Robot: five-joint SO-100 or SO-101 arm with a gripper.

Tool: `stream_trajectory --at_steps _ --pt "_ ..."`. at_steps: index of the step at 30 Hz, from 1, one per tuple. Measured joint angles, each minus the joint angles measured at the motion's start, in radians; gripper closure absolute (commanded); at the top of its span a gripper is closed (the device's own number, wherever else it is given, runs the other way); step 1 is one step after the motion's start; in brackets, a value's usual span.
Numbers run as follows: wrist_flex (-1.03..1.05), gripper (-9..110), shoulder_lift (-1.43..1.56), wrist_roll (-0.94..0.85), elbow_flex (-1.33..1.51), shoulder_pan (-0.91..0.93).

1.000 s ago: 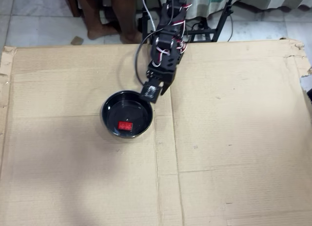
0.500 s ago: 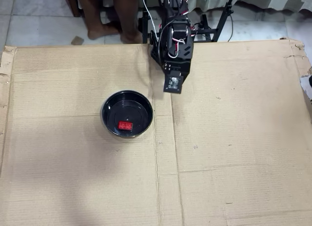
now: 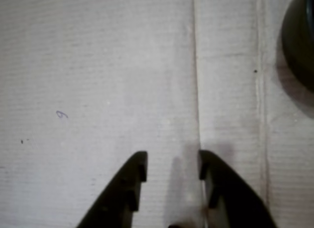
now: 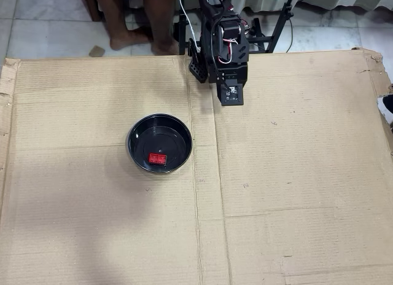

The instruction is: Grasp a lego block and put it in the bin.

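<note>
the red block [image 4: 158, 158] is lying in the bowl [image 4: 140, 129], so the pincer [image 3: 172, 165] is hanging empty, slightly parted, near the table's [image 4: 295, 174] far edge.

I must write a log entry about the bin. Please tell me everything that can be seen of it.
The bin is a round, shallow, glossy black bowl, probably plastic, with a flat bottom and a raised rim. It stands upright on the cardboard sheet, left of its centre seam in the overhead view. The red lego block lies inside it. The gripper does not touch it.
</note>
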Motion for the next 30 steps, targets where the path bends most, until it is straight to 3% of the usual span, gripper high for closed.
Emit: stream_trajectory --at_steps 21,30 --pt "-0.005 89 0.488 -0.003 0.437 -0.005" --pt "-0.138 89 0.615 -0.006 0.652 -0.003"
